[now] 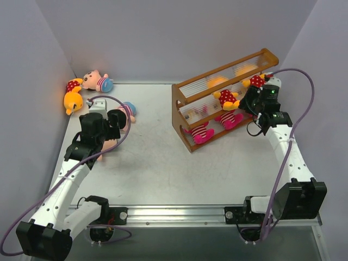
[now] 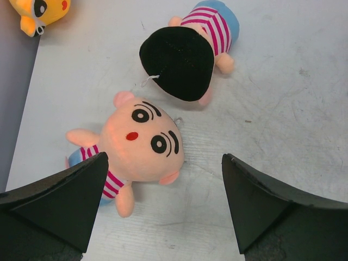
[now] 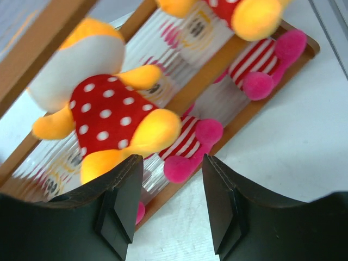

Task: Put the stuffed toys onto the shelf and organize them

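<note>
The shelf (image 1: 182, 117) stands at the right, slanted across the table. Yellow bears (image 1: 227, 98) sit on its middle tier and magenta-limbed striped toys (image 1: 201, 133) on the lowest. My right gripper (image 1: 251, 100) hovers at the shelf's right end. In the right wrist view that gripper (image 3: 173, 179) is open and holds nothing, with a polka-dot bear (image 3: 109, 114) just above its left finger. My left gripper (image 2: 164, 157) is wide open over a face-up boy doll (image 2: 141, 141), which lies nearer its left finger. A second boy doll (image 2: 185, 60) lies face down beyond it.
A yellow bear (image 1: 72, 95) and another boy doll (image 1: 98, 81) lie in the far left corner against the wall. Grey walls close in the back and both sides. The shelf's wooden front rail (image 3: 255, 103) runs close in front of the right fingers.
</note>
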{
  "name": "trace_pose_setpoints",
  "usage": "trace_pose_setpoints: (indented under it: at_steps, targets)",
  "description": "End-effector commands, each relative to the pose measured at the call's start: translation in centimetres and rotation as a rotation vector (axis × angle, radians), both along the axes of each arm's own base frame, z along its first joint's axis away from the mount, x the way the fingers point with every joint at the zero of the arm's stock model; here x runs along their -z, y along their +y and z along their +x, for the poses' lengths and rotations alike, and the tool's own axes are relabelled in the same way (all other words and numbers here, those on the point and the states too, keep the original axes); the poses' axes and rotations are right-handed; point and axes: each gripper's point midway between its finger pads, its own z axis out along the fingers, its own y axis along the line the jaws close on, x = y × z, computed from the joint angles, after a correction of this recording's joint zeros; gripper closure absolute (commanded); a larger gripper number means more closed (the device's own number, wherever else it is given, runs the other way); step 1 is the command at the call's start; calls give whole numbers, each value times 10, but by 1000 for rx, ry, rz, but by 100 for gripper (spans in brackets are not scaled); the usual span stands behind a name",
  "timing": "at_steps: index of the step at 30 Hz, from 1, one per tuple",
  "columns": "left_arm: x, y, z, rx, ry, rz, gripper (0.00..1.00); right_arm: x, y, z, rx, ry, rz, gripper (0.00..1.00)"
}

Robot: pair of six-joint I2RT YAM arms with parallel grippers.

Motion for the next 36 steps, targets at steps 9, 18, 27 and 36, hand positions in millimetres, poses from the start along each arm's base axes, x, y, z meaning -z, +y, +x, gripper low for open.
trace_pose_setpoints:
  at_steps: [9, 18, 27, 36]
  targets:
    - [-17, -1, 5, 0, -70, -9, 6, -18, -12, 20, 1, -205, 327, 48]
    - [-16, -2, 6, 3, -67, -9, 6, -3, -9, 28, -5, -185, 360, 48]
    - [-16, -2, 6, 2, -67, -8, 6, 22, -10, 31, 9, -125, 361, 48]
    - [-16, -2, 6, 2, -67, -7, 6, 31, -8, 35, -7, -106, 360, 50]
